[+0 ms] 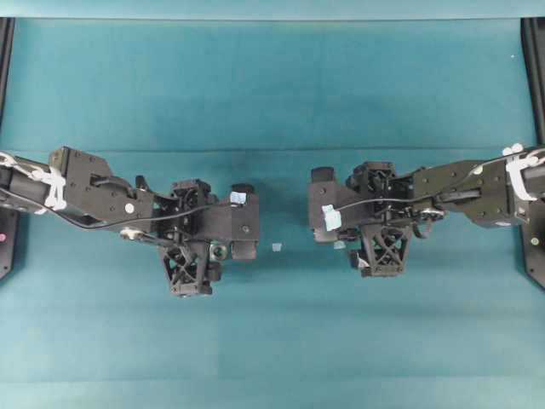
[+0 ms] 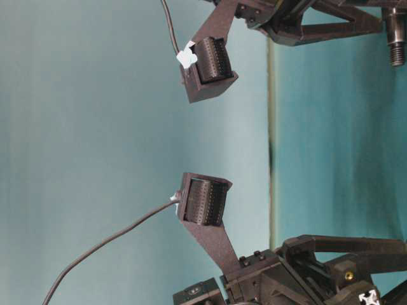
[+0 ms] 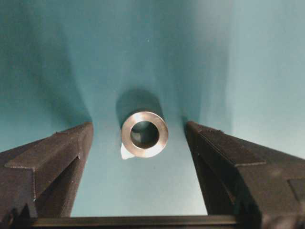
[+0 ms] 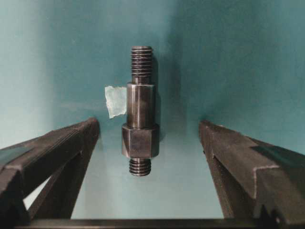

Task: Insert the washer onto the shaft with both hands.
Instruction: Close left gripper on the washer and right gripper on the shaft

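The washer [image 3: 144,134], a silvery ring with a dark hole, lies on the teal table with a pale tape scrap at its edge. My left gripper [image 3: 138,125] is open with a finger on each side of the washer, touching neither. In the overhead view the washer [image 1: 220,252] peeks out under the left gripper [image 1: 218,247]. The shaft [image 4: 140,129], dark grey with threaded ends and a hexagonal collar, lies flat on the table. My right gripper [image 4: 148,122] is open around the shaft without touching it. In the overhead view the right gripper [image 1: 347,232] partly hides the shaft.
A pale tape scrap [image 4: 116,101] lies beside the shaft. Another small scrap [image 1: 276,247] lies on the table between the two grippers. Black frame rails [image 1: 535,77] run along the left and right table edges.
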Action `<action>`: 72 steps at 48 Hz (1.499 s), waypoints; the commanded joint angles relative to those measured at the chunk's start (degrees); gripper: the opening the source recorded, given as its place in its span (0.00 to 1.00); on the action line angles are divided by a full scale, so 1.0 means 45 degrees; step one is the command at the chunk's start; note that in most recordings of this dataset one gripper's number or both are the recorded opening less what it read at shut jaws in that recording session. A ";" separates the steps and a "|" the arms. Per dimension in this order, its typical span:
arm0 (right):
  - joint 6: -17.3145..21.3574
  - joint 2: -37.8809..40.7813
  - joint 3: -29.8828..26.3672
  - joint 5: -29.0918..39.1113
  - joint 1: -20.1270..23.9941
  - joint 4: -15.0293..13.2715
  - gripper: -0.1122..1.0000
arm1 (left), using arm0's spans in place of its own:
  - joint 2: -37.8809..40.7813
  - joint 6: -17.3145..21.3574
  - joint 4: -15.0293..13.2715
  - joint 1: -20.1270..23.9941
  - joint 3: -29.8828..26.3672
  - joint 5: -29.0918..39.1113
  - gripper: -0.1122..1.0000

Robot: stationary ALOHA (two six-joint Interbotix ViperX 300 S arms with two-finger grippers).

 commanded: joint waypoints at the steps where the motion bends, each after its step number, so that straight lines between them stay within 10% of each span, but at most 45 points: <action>1: 0.0371 0.0000 0.0020 0.0020 -0.0059 0.0039 0.94 | 0.0000 -0.0020 0.0000 -0.0020 -0.0039 -0.0059 0.87; 55: 0.1074 -0.0039 0.0059 0.0371 -0.0078 0.0039 0.92 | 0.0000 -0.0020 0.0000 -0.0098 -0.0039 -0.0078 0.86; 72: 0.1016 0.0020 0.0000 0.0625 -0.0078 0.0020 0.35 | -0.0059 0.0020 0.0000 -0.0195 0.0020 -0.0078 0.45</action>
